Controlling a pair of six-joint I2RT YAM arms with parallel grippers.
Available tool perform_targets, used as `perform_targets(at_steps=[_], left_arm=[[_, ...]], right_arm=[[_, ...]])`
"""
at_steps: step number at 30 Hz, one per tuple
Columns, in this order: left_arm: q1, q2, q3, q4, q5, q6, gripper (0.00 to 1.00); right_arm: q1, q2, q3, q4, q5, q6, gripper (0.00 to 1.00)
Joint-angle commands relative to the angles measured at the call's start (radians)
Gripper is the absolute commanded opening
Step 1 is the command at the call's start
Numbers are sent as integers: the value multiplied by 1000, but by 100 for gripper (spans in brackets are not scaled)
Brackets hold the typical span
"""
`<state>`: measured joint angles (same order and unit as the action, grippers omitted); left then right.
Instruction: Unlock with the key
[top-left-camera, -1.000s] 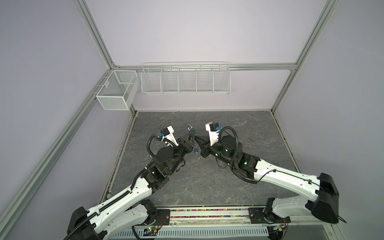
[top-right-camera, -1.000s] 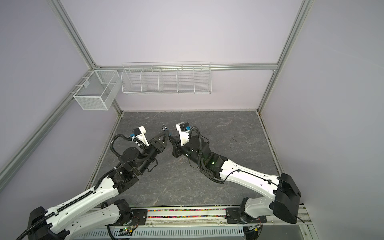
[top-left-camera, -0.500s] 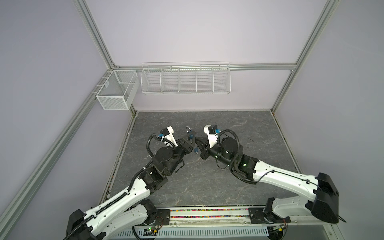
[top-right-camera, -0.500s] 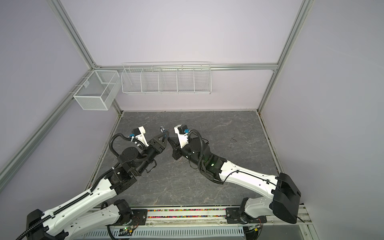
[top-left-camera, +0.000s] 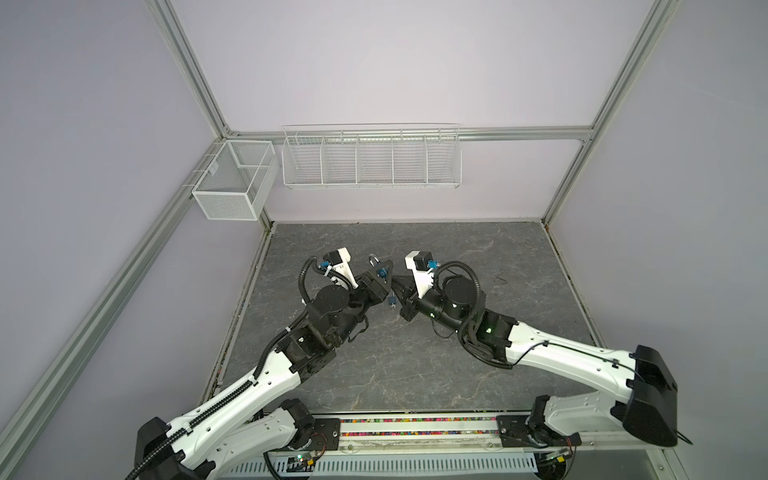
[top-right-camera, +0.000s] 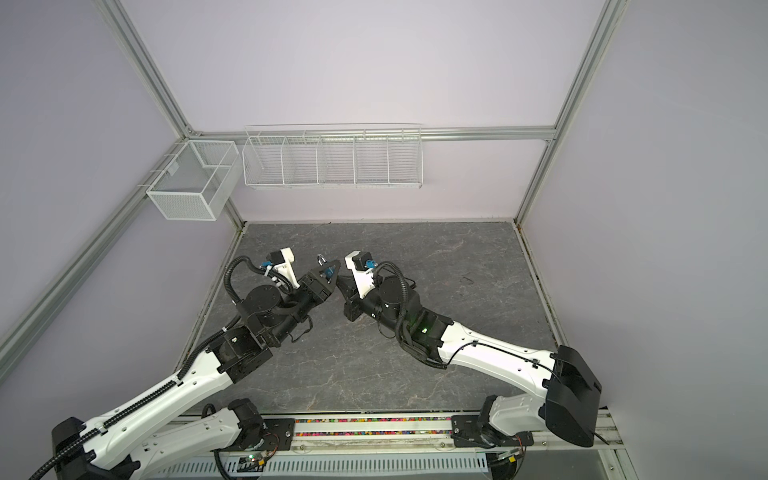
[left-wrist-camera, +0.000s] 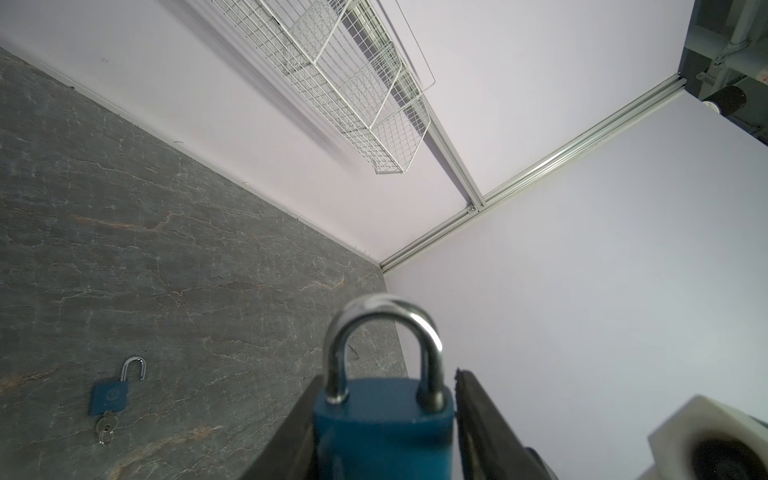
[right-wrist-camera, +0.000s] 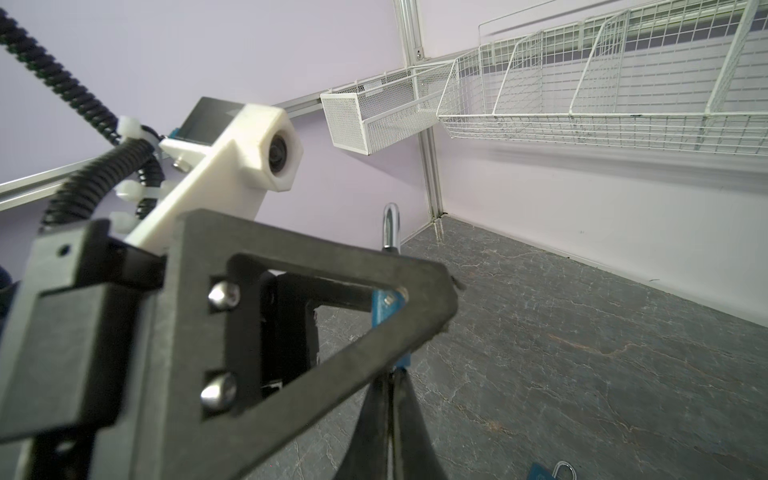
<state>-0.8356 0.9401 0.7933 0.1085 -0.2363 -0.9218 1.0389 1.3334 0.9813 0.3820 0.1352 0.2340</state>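
The blue padlock (left-wrist-camera: 382, 432) sits between my slightly parted left jaws, touching one; my right jaws are pressed together at its base

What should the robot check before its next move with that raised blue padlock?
1. Padlock sits inside the left claw: ok.
2. Left claw's grip firm: cannot tell; thin gap on one side.
3. Right claw shut, tips at the padlock's underside: ok.
4. Key seated in the keyhole: cannot tell; hidden.
5. Shackle popped open: not ok; both legs sit in the body.
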Motion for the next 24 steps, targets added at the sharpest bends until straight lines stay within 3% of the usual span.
perform_targets(at_steps=[1,5,10,12,14,17,24], left_arm=[[15,1,28,-38,15,-32,48],[23,7,46,-59,25,-24,46],[31,13,55,-81,40,-22,33],[36,19,57,-84,54,-31,19],[42,22,55,-80,61,-39,15],[46,22,59,-79,63,-45,2],[47,24,57,-55,45,-89,0]], right_arm=[[8,-12,-16,40,-23,-39,7],[9,-8,-17,18,-3,-44,6],[8,-8,-7,-6,6,-61,7],[7,-6,3,-21,7,-69,7],[7,-8,5,-26,11,-73,7],[4,-17,22,-60,7,-85,7],[6,-60,15,-126,50,-72,26]])
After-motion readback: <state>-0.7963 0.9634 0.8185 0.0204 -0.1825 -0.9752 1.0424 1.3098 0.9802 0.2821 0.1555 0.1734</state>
